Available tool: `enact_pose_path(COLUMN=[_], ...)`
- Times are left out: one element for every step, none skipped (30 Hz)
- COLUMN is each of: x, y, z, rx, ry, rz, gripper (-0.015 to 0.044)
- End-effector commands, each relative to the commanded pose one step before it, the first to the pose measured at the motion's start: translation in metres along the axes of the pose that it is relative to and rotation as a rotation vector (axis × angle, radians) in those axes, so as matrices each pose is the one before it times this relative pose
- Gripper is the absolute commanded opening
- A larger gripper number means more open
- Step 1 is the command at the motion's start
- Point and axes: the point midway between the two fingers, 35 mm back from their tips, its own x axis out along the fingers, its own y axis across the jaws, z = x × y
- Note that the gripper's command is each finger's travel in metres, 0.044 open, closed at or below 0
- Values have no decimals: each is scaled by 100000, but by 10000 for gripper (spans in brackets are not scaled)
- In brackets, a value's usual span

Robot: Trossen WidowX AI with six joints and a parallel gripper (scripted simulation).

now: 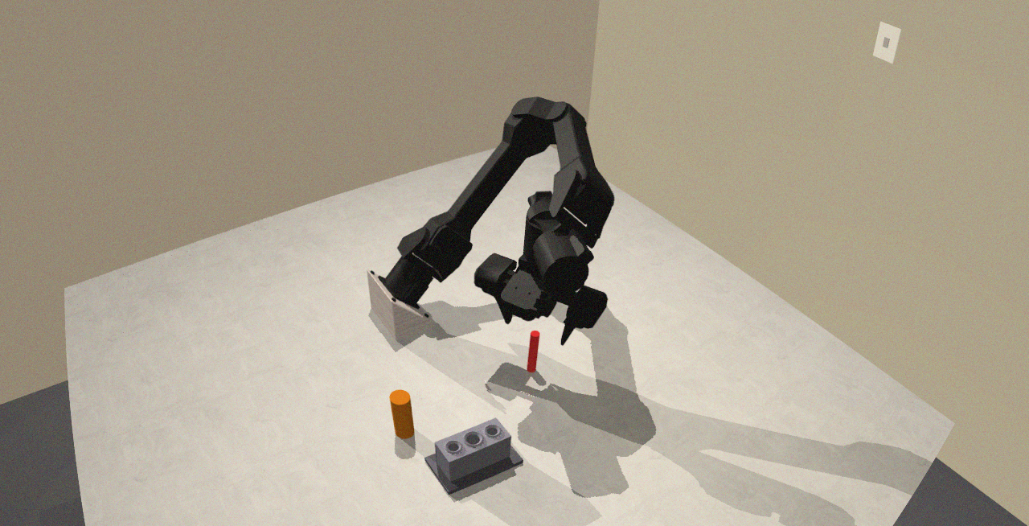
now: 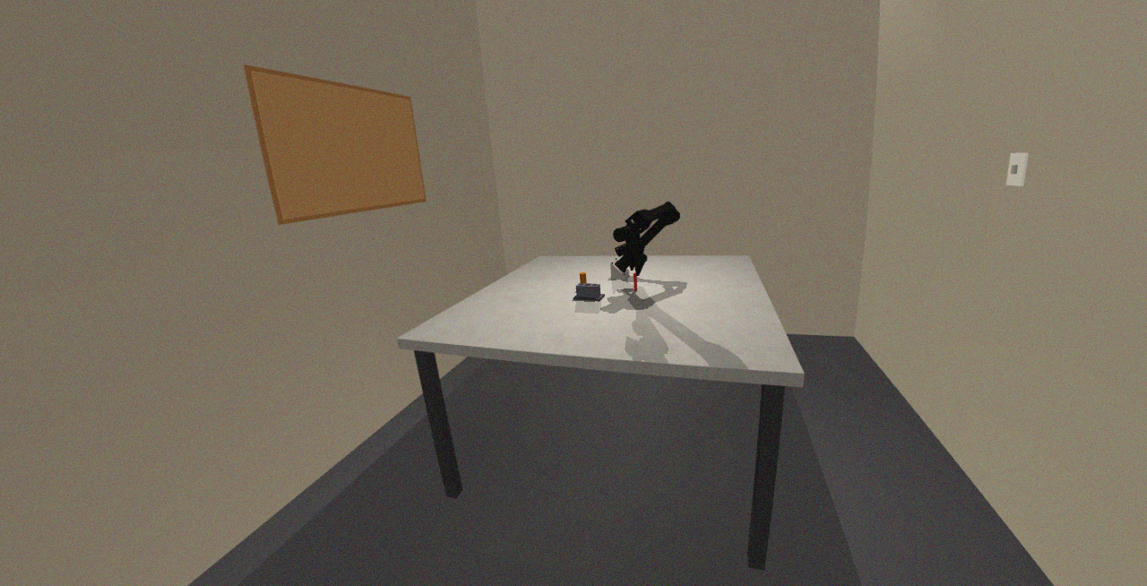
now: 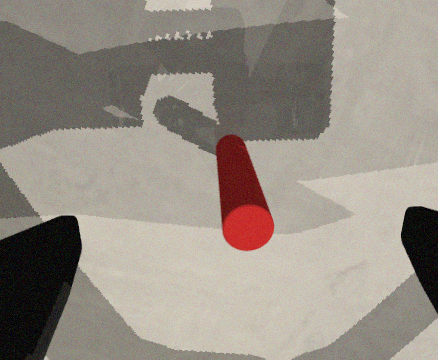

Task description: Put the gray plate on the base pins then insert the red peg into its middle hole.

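The red peg stands upright on the table. My gripper is open and empty, above the peg. In the wrist view the peg's top lies between the two widely spread fingertips, about midway. The gray plate is a thick block with three round holes in a row on top. It sits flat on the dark base. The middle hole is empty. The base's pins cannot be made out.
An orange cylinder stands upright beside the plate, on its left in the top view. The arm's mount is behind them on the white table. The arm's shadows fall around the peg.
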Motion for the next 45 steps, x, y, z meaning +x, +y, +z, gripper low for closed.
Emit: enact_pose_path(x=[698,162,162,162,162,162,162,162,161,161,161,161,161,160,160,160,160,160,160,159,159,127,76,25,0,0,0,0,0,0,0,0,0,0,0,0,0,0,0,0,0,0,0,0,0], y=[35,3,2,1,1,0,-1,-2,-2,-3,-4,-5,-5,-6,-7,-8,-9,-9,-10,-11,-12,-10,-6,-2,0,0,0,0,0,0,0,0,0,0,0,0,0,0,0,0,0,0,0,0,0], z=[-50,3,2,1,0,-1,-2,-3,-4,-5,-6,-6,-7,-8,-9,-10,-11,-11,-12,-13,-14,-12,-7,-2,0,0,0,0,0,0,0,0,0,0,0,0,0,0,0,0,0,0,0,0,0], rx=[272,-3,-3,-3,-4,-4,-4,-4,-5,-5,-5,-5,-6,-6,-6,-6,-6,-7,-7,-7,-7,-6,-4,-1,0,0,0,0,0,0,0,0,0,0,0,0,0,0,0,0,0,0,0,0,0], ry=[-30,-5,-3,-1,2,4,6,8,11,13,15,17,19,22,24,26,29,31,33,35,38,32,20,7,0,0,0,0,0,0,0,0,0,0,0,0,0,0,0,0,0,0,0,0,0], rz=[399,4,5,6,6,7,8,8,9,10,10,11,11,12,12,12,13,13,14,14,14,12,7,2,0,0,0,0,0,0,0,0,0,0,0,0,0,0,0,0,0,0,0,0,0], gripper=[440,440,440,440,440,440,440,440,440,440,440,440,440,440,440,440,440,440,440,440,440,440,440,440,414,387,361,335,309,282,256,230,204,177,151,125,99,72,46,20,13,7,0,0,0])
